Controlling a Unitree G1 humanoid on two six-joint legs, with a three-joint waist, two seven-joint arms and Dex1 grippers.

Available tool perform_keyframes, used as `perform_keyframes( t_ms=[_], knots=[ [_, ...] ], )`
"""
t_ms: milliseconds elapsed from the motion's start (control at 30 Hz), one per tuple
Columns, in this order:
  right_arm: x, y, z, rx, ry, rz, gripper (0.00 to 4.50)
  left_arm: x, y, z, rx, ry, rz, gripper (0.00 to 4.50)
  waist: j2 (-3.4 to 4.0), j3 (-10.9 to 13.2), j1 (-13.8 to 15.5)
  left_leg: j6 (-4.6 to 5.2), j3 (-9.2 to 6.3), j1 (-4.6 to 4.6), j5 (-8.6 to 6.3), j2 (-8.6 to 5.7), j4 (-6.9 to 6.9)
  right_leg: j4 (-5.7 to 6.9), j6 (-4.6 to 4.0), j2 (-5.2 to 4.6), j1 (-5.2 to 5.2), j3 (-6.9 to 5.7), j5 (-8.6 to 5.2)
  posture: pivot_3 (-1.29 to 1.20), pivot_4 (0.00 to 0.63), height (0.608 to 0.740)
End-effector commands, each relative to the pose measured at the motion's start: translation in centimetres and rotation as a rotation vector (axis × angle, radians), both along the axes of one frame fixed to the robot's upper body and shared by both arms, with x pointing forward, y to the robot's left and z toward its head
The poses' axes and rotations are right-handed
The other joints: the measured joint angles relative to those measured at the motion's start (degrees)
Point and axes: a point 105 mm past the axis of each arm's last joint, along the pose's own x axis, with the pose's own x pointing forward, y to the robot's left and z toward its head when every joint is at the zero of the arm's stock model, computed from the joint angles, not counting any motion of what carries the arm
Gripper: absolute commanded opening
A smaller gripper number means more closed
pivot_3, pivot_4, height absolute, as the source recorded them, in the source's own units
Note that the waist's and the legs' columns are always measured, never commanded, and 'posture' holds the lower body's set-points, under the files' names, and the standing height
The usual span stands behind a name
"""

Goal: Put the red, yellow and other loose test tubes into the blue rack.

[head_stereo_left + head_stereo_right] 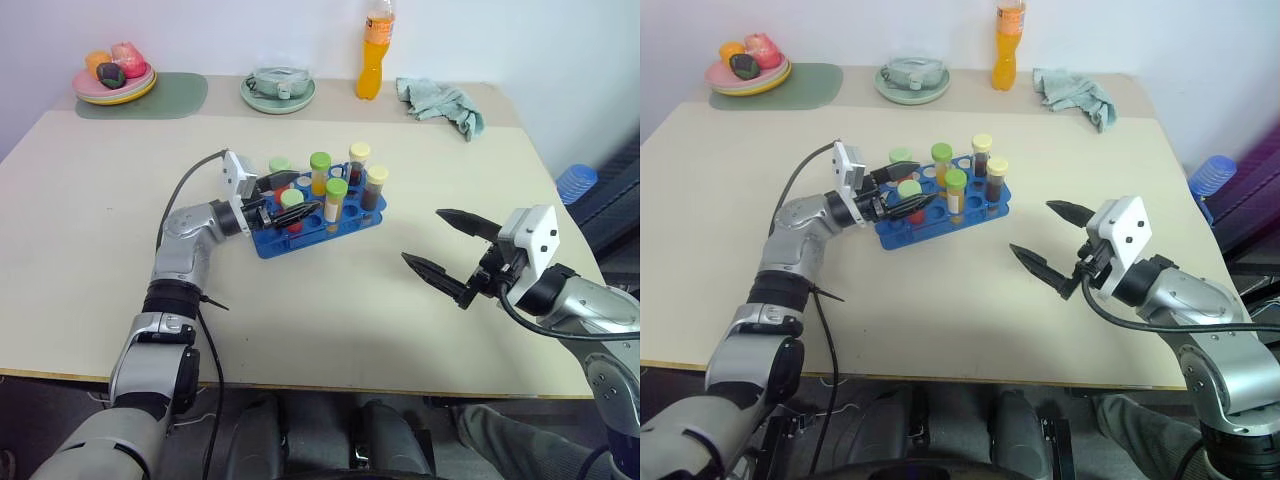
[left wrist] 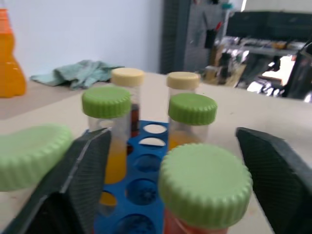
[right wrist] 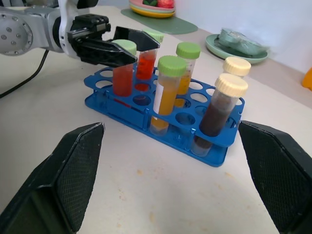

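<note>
From the left wrist camera I lose the lower part of the red-filled tube (image 2: 204, 195) between my left jaws, cut off at the frame edge, so I can't confirm it's seated in the blue rack (image 2: 141, 195). A blurred green cap (image 2: 29, 153) outside one jaw runs off the edge. The room beyond the worktop is too blurred to read.

Glossy blue plastic rack (image 3: 161, 122) holds clear tubes with ribbed green caps (image 2: 204, 183) (matt); crumpled cloth (image 1: 440, 103) lies on the smooth matt table (image 1: 100, 200).
</note>
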Motion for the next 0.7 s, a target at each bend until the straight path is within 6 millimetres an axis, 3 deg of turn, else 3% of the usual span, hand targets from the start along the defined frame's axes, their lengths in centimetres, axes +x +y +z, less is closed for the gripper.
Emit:
perform_keyframes(
  t_ms=[33, 300, 433, 567, 700],
  knots=[
    [0.0, -0.3, 0.6, -0.001, -0.033, 0.007, 4.50, -0.6, 0.1, 1.0, 0.035, -0.069, 0.021, 4.21, 0.00, 0.0, 0.0, 0.00, 0.00, 0.00, 0.00, 0.00, 0.00, 0.00, 0.00, 0.00, 0.00, 0.00, 0.00, 0.00, 0.150, 0.740],
    [0.9, -1.7, -0.7, -0.022, 0.017, 0.009, 4.50, -2.1, 2.3, 0.9, -0.040, -0.104, 0.132, 4.21, 0.00, 0.0, 0.0, 0.00, -0.01, 0.01, 0.00, 0.01, 0.00, 0.00, 0.00, 0.00, 0.01, 0.00, 0.00, 0.00, 0.150, 0.740],
    [1.4, -2.2, -1.4, -0.024, 0.034, 0.008, 4.50, -3.4, 4.7, 0.2, -0.065, -0.073, 0.227, 4.21, 0.01, 0.0, -0.3, 0.00, -0.04, 0.02, 0.00, 0.02, 0.00, 0.00, 0.00, 0.00, 0.01, 0.00, 0.00, 0.00, 0.150, 0.740],
    [1.8, -3.0, -1.8, -0.018, 0.035, -0.008, 4.50, -5.7, 6.3, -0.2, -0.046, -0.076, 0.168, 4.21, 0.03, 0.0, -0.4, -0.01, -0.08, 0.04, 0.00, 0.04, -0.01, 0.03, 0.00, 0.00, 0.03, 0.00, 0.00, 0.00, 0.150, 0.740],
    [1.7, -4.4, -2.9, -0.033, 0.034, -0.037, 4.50, -6.4, 8.3, -0.6, -0.036, -0.034, 0.237, 4.21, 0.03, 0.0, -0.2, 0.00, -0.08, 0.05, 0.00, 0.03, -0.01, -0.01, 0.00, -0.01, 0.08, 0.00, 0.00, 0.00, 0.150, 0.740]
  ],
)
